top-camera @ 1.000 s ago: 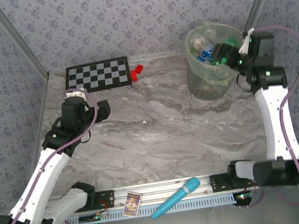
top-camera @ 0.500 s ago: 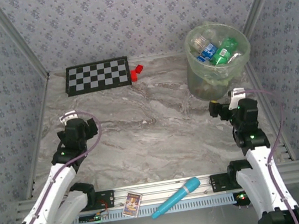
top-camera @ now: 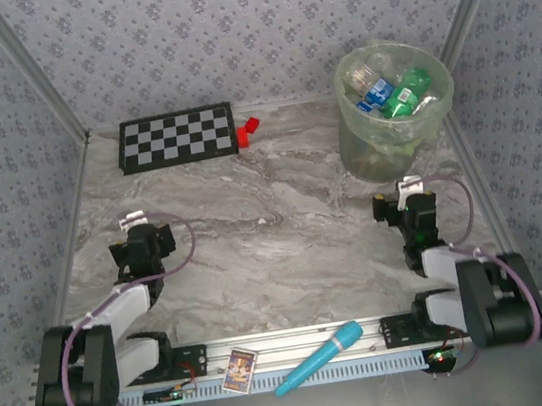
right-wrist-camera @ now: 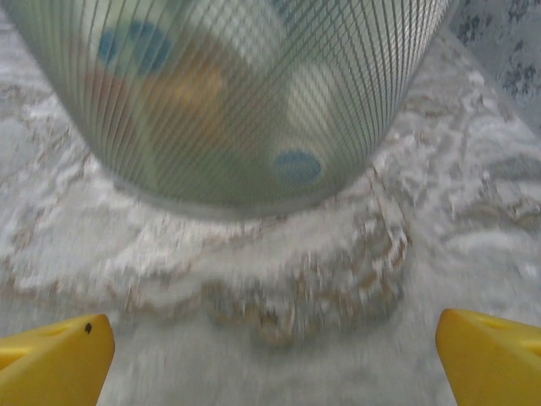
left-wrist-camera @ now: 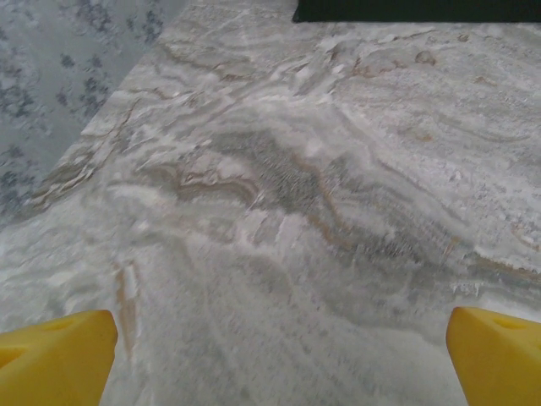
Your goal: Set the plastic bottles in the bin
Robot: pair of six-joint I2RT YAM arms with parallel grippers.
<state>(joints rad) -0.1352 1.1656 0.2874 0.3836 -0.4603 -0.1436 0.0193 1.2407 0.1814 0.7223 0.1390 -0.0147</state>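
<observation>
The bin [top-camera: 354, 131], a pale yellow-green translucent bucket, stands at the back right of the marble table. Several plastic bottles [top-camera: 394, 88] lie inside it, clear and green ones with blue labels. My right gripper [top-camera: 403, 199] hangs low just in front of the bin, open and empty. In the right wrist view the bin's ribbed wall [right-wrist-camera: 237, 93] looms close above the open right gripper [right-wrist-camera: 275, 359], and a blue bottle cap [right-wrist-camera: 297, 167] shows through it. My left gripper [top-camera: 141, 235] is open over bare table at the left. In the left wrist view it [left-wrist-camera: 283, 355] holds nothing.
A black-and-white checkerboard [top-camera: 178, 136] lies at the back left with a small red block [top-camera: 247, 131] beside it. A turquoise microphone-shaped object [top-camera: 320, 357] and a small card [top-camera: 240, 369] rest on the front rail. Patterned walls close in on three sides.
My right arm has left the bin's mouth and folded back low in front of the bin. The left arm has also drawn back toward its base. Both grippers stayed open.
</observation>
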